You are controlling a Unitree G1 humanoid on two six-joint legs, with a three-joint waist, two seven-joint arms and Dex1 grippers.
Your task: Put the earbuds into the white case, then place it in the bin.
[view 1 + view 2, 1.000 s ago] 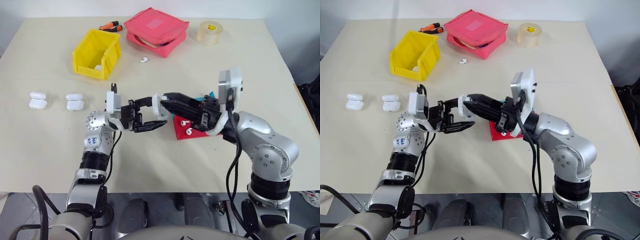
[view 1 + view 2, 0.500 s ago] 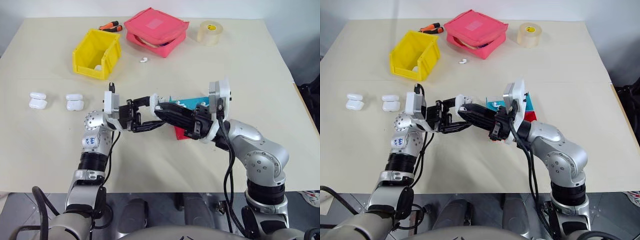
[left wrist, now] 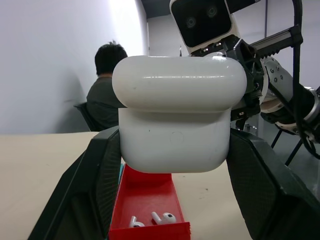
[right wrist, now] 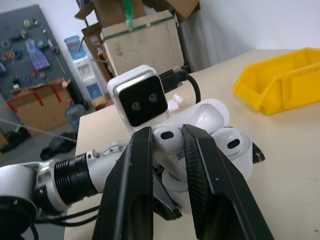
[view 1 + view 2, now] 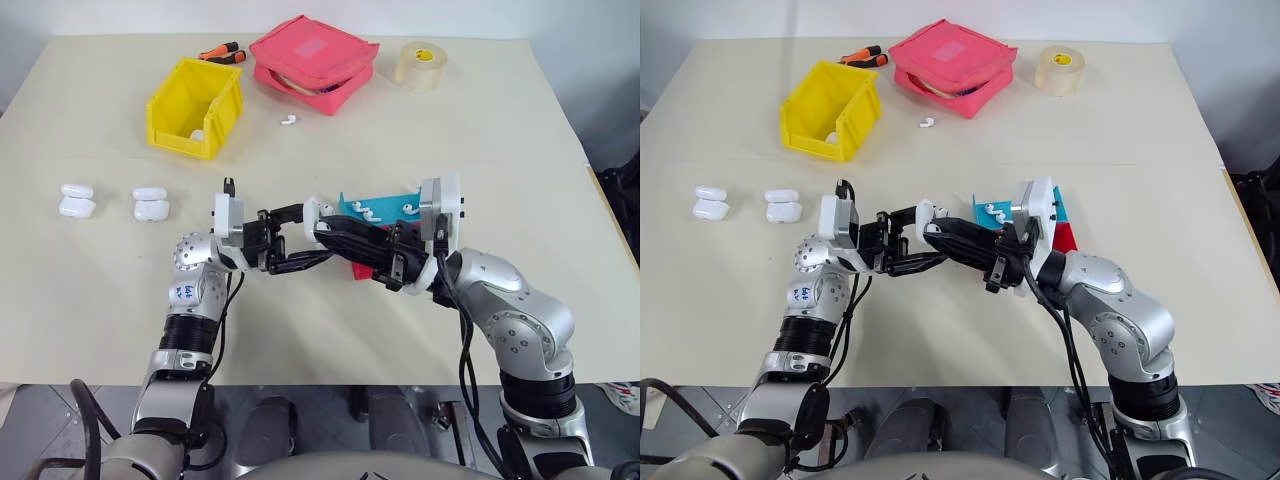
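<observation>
My left gripper [image 5: 308, 236] is shut on a white case [image 5: 315, 211], held above the middle of the table; its two fingers [image 3: 95, 185] clamp the case's sides [image 3: 172, 135]. The case's lid stands open, and one earbud [image 4: 232, 143] sits in it. My right gripper [image 5: 323, 226] reaches in from the right and is shut on another earbud [image 4: 167, 139] right at the case's mouth. The yellow bin [image 5: 178, 140] stands at the back left, with something small and white inside.
Two more open white cases [image 5: 76, 200] [image 5: 150, 204] lie at the left. A blue tray [image 5: 385, 215] holds earbuds; a red tray [image 3: 145, 200] with two earbuds lies under my right arm. A loose earbud [image 5: 288, 120], pink pouch [image 5: 312, 62], tape roll [image 5: 420, 65] and orange-handled tools [image 5: 220, 52] lie behind.
My right arm has sunk and drawn in a little, uncovering the blue tray and hiding the red tray's earbuds. The left gripper has kept still with the case.
</observation>
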